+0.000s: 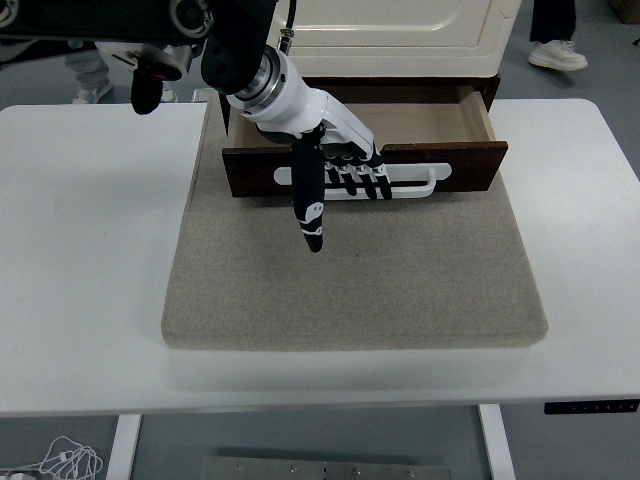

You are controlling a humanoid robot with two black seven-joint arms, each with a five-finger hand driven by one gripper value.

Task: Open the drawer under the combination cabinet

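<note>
Drawer [400, 120]: dark brown wood, pulled part way out from under the cream combination cabinet [400, 30] at the far middle of the table. Its pale wooden interior shows as an open tray behind the front panel. The front panel sits slightly askew, its left end a little nearer the table's near edge than its right.

Drawer handle [425, 178]: white, a long horizontal bar with rounded ends, fixed across the middle of the front panel.

Left hand [335, 165]: white and black, five fingers, reaching in from the upper left on a black arm with a metal wrist ring. Four fingers [368, 180] are curled down over the handle bar and hooked on it, near its left half. The thumb [310, 200] is not on the handle; it points straight down and toward the near edge, over the front panel and just above the mat.

Mat [350, 280]: beige-grey, felt-like, roughly square, lying flat on the table. The cabinet and drawer stand on its far part; the rest of its surface is bare.

Table [90, 250]: white, rectangular with rounded corners, a small control panel under its near right edge.

Right arm: not visible.

Surroundings: grey floor; a person's shoes at the upper right [565, 55] and upper left [92, 92] beyond the table; a white cable [60, 460] on the floor at the lower left.
</note>
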